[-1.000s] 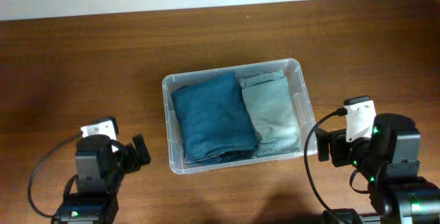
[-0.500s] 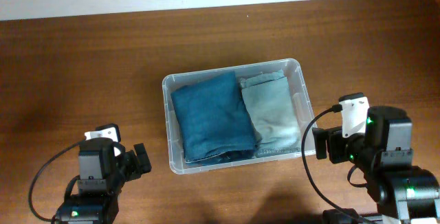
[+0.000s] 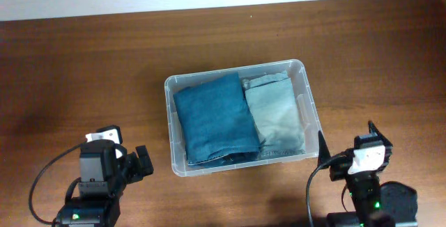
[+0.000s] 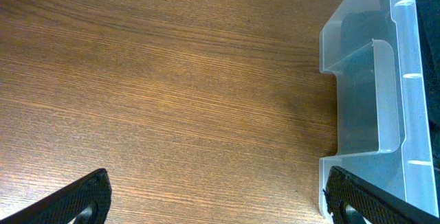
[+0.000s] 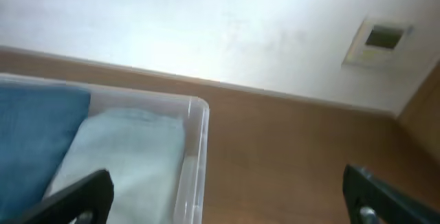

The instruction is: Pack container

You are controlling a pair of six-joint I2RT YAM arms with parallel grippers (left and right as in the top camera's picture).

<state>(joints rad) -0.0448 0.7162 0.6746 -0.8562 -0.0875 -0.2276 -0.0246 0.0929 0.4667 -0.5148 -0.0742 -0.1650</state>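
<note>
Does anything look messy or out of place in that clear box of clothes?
Nothing stands out. The container holds a dark blue cloth and a pale grey-green cloth, folded side by side, nothing over the rim.

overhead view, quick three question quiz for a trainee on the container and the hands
1. True or false: a lid covers the container.
2. A dark blue cloth and a pale grey-green cloth lie side by side in it. Which is nearer the right hand? A: blue. B: pale.
3. Fill in: the left hand and the right hand are both ___, holding nothing.
Key: 1 false. 2 B. 3 open.
</note>
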